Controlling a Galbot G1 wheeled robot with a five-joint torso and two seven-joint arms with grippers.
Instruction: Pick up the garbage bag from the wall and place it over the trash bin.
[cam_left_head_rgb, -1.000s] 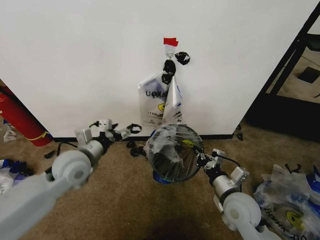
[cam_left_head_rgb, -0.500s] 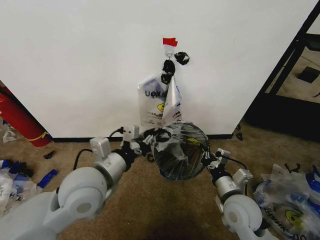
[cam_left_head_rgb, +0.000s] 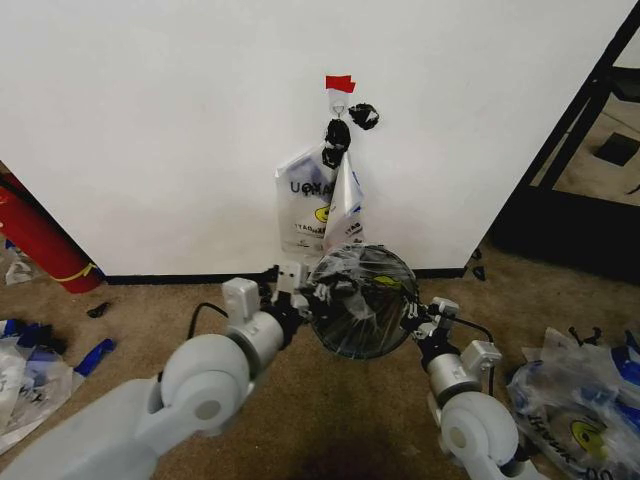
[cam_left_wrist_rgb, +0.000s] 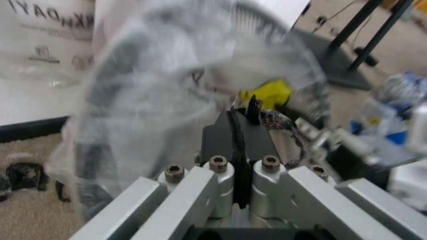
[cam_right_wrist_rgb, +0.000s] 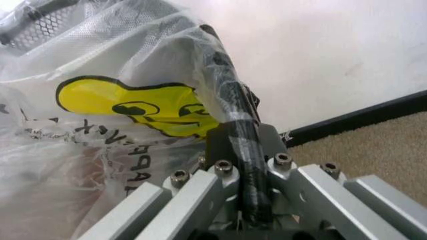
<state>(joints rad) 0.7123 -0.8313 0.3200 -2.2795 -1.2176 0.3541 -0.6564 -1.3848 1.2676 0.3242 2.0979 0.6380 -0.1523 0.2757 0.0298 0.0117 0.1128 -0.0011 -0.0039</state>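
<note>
The trash bin (cam_left_head_rgb: 362, 302), round and black, is tipped with its mouth toward me at the foot of the wall (cam_left_head_rgb: 180, 130). The see-through garbage bag (cam_left_head_rgb: 350, 285) with its yellow logo (cam_right_wrist_rgb: 133, 102) is stretched over the bin's mouth. My left gripper (cam_left_head_rgb: 306, 290) is at the bin's left rim. In the left wrist view the left gripper (cam_left_wrist_rgb: 243, 112) is shut, its tips against the bag film (cam_left_wrist_rgb: 167, 75). My right gripper (cam_left_head_rgb: 412, 316) is at the right rim. The right gripper (cam_right_wrist_rgb: 233, 127) is shut on the bag where it wraps the black rim (cam_right_wrist_rgb: 223, 75).
Other printed see-through bags (cam_left_head_rgb: 318, 205) and black knotted lumps (cam_left_head_rgb: 338, 133) hang from a hook (cam_left_head_rgb: 340, 100) under red tape (cam_left_head_rgb: 340, 82). A red cylinder (cam_left_head_rgb: 35, 235) leans at far left. Loose bags (cam_left_head_rgb: 575, 405) lie at right, and a black frame (cam_left_head_rgb: 585, 110) stands behind them.
My left arm has swung right from the open carpet to the bin's left rim. The bin with the bag has shifted slightly right. The right gripper has stayed on the right rim.
</note>
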